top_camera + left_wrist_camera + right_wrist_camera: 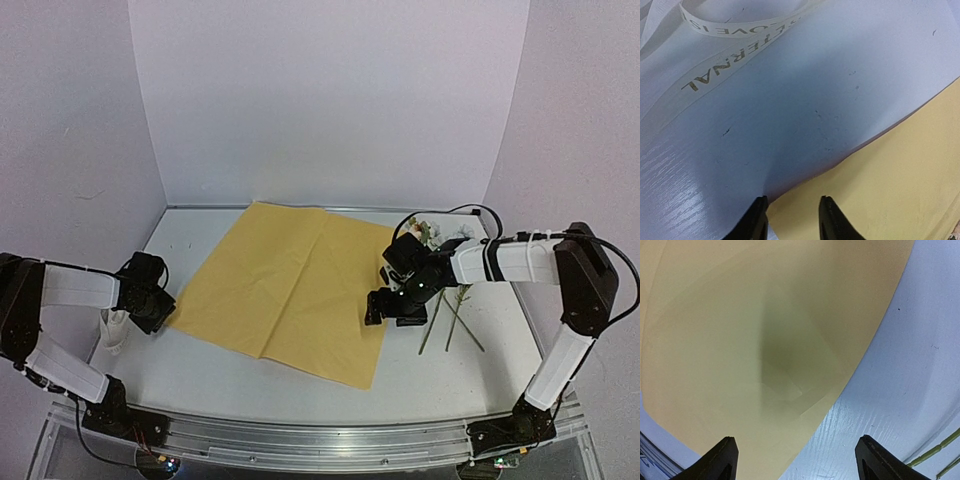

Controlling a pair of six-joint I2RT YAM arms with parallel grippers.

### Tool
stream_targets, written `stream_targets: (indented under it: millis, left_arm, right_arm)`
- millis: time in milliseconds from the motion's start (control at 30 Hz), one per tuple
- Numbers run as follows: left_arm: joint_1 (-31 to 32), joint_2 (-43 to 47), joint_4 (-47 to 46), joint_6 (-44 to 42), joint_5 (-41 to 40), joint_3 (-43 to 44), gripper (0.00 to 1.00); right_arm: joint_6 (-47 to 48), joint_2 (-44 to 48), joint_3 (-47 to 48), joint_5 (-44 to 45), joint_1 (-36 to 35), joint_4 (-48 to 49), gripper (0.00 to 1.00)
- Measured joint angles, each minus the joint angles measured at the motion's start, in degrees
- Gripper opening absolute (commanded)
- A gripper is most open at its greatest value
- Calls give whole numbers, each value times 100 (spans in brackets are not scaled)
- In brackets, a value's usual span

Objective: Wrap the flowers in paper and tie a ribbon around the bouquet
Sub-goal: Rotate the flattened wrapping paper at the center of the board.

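Paper [290, 290] lies flat, yellow face up, on the worktop [300, 395]. Left of its left corner the ribbon [730, 64] lies looped; the left gripper [792, 212] is low at that corner, jaws narrow, the tip between them, not visibly pinched. Over its right edge the right gripper [796, 452] points down, jaws wide, empty. Flowers [430, 236] lie just right of the paper, stems running toward the near side, right arm nearer.

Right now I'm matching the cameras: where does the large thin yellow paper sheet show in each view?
Top external: large thin yellow paper sheet lies mid-table.
Left wrist: lower right corner.
Right wrist: fills the upper left.
Shared landmark: white tabletop bordering its edge.
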State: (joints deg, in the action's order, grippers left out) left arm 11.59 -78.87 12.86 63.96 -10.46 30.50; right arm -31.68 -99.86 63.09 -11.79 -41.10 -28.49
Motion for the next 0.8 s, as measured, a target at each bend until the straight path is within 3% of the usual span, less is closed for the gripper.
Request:
stream_targets:
  millis: [133, 200, 467, 800]
  left_arm:
    - [-136, -82, -93, -119, 49, -15, 5]
    - [-234, -138, -123, -218, 70, -15, 0]
    - [-1068, -555, -199, -1171, 330, 394, 0]
    - [-2180, -1562, -273, -2532, 812, 1848, 3]
  right_arm:
    - [1, -52, 0, 20, 0, 2, 82]
    - [2, -52, 0, 40, 0, 5, 82]
    - [-10, -52, -2, 56, 0, 19, 80]
    - [-90, -50, -55, 59, -7, 22, 79]
